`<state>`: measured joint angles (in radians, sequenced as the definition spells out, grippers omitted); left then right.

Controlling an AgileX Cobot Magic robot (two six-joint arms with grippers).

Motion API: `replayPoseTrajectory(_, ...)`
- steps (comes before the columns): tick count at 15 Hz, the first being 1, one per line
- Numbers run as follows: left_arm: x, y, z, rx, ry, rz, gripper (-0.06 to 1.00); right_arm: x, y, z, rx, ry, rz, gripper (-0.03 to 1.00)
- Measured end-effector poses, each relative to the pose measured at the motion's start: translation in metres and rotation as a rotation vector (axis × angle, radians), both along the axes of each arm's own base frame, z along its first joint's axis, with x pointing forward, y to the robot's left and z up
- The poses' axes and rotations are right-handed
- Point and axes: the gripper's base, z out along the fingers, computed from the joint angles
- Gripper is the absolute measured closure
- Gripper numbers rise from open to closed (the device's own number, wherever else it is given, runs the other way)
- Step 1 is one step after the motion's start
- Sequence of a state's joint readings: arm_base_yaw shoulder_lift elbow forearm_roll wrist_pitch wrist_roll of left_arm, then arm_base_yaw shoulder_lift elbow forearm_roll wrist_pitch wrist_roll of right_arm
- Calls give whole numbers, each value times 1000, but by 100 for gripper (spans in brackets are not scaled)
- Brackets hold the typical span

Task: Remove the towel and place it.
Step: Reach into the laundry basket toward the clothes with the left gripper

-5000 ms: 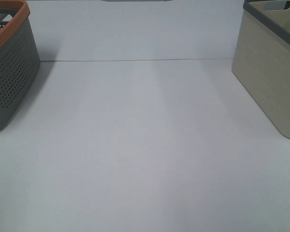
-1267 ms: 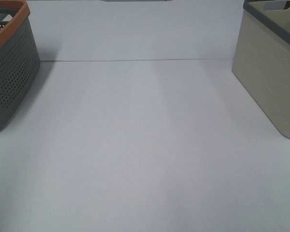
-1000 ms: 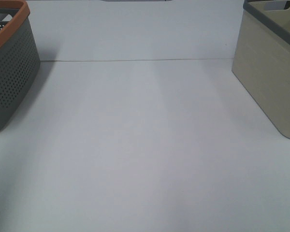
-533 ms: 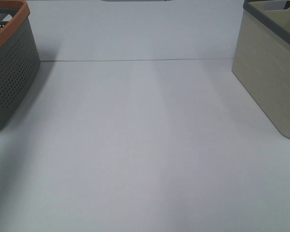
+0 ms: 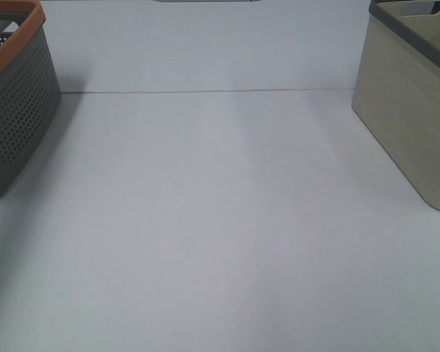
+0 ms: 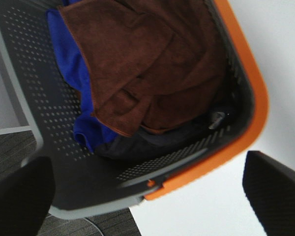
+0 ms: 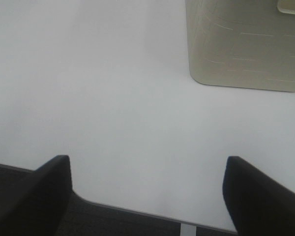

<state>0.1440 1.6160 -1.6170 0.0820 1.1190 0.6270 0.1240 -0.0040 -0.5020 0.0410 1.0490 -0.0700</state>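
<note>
No object has moved yet; removal not begun.
Grey perforated orange-rimmed plastic basket (image 6: 248, 88) holds the crumpled reddish-brown cloth towel (image 6: 152, 64) on top; left hand (image 6: 147, 196) hangs above the basket, right hand (image 7: 147, 191) well away, the left wide open, the right part open, both empty.

Seemingly a lab test bench: a plain white table (image 5: 220, 220) with a perforated grey basket (image 5: 15, 110) at upper left and a beige bin (image 5: 411, 125) at upper right.
</note>
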Motion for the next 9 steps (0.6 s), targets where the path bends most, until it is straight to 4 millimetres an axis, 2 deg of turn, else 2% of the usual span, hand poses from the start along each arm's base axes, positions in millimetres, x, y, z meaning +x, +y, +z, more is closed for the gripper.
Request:
replayPoseTrajectory(2, 20, 18, -2, -12, -9, 28, -5, 0, 0, 0, 0, 0, 0, 23)
replayPoseTrajectory(3, 44, 48, -9, -46, -19, 73, -5, 0, 0, 0, 0, 0, 0, 23)
replayPoseTrajectory(5, 69, 74, -27, -125, -29, 87, -5, 0, 0, 0, 0, 0, 0, 23)
replayPoseTrajectory(9, 109, 103, -65, -188, -33, 67, -5, 0, 0, 0, 0, 0, 0, 23)
